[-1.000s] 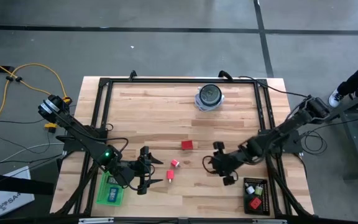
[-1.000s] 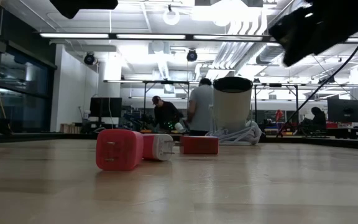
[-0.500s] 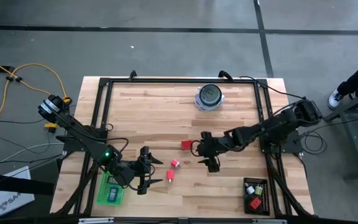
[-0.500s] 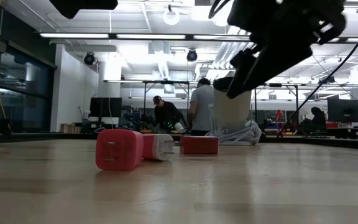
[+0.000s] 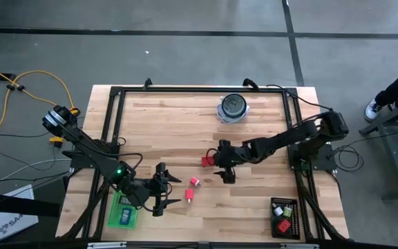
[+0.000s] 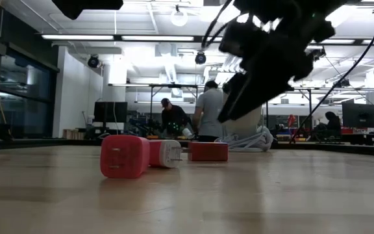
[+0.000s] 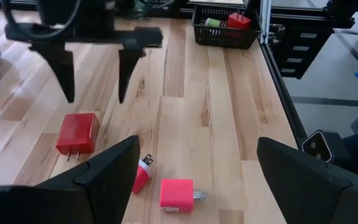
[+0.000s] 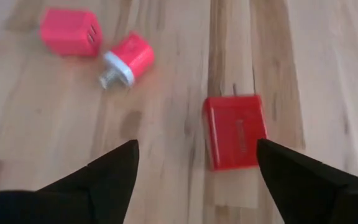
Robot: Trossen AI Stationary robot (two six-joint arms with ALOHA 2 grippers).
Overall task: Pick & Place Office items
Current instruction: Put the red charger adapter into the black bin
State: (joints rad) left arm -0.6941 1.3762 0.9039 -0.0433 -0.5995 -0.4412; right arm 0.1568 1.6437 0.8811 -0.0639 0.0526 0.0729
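Three office items lie on the wooden table: a red block [image 5: 207, 161] flat on its broad side, a small red-and-white plug [image 5: 194, 182] and a pink block [image 5: 188, 196]. My right gripper [image 5: 219, 164] hovers open just right of the red block [image 8: 235, 130] and a little above it, tilted down toward it, with nothing between its fingers. My left gripper [image 5: 168, 188] waits open at the near left, facing the plug [image 7: 143, 174] and the pink block [image 7: 177, 194], touching neither.
A round blue-white object with a dark top [image 5: 232, 107] stands at the far middle. A green tray [image 5: 123, 211] with a blue piece lies near left. A black basket [image 5: 283, 216] with red pieces sits near right. People stand in the room beyond.
My right gripper has swung from beside the black basket toward the table's left and far side, sinking as it went, and now hangs by the red block. Its fingers have opened wider. The items on the table have not moved.
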